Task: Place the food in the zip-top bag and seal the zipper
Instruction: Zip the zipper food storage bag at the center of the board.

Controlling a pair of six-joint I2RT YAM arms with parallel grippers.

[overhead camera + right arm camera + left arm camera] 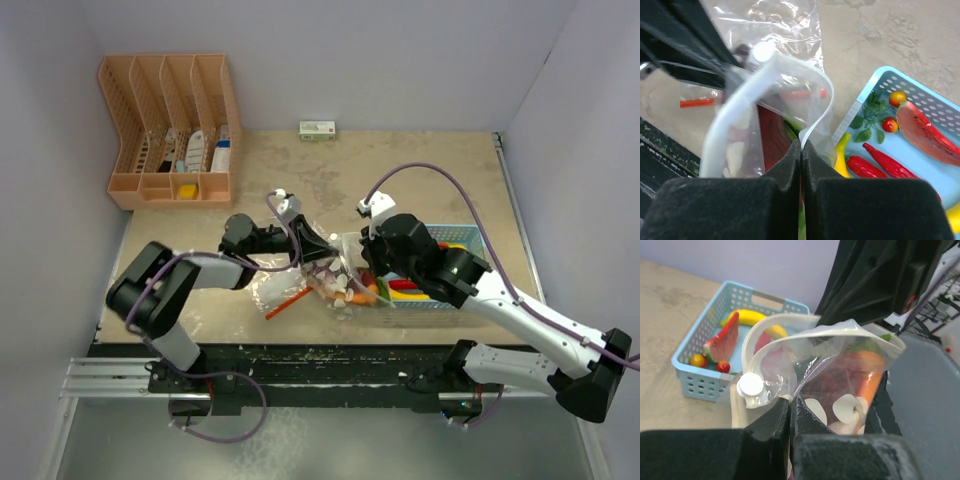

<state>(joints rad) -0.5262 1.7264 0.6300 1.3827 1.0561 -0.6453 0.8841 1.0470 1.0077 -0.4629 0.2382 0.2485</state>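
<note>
left gripper (pixel 791 407) clenched on zip-top bag (pixel 840 365) wall, right gripper (pixel 801 145) pinched shut on opposite mouth rim, likely spreading mouth for loading; bag hangs between arms beside blue basket (pixel 699 385); some food (pixel 871 375) inside bag, banana (pixel 747 316) and chilies (pixel 890 160) in basket

Table (pixel 420 170): orange rack (pixel 170 130), small box (pixel 317 129), blue basket (pixel 425 310), clear bag (pixel 272 292).

The left arm (pixel 200 270) and the right arm (pixel 530 315) are built of white links between bulky black joints. A thin lilac cable (pixel 425 166) loops along each. The left fingers (pixel 765 435) and right fingers (pixel 775 175) are matte black, blocky and faintly grainy
</note>
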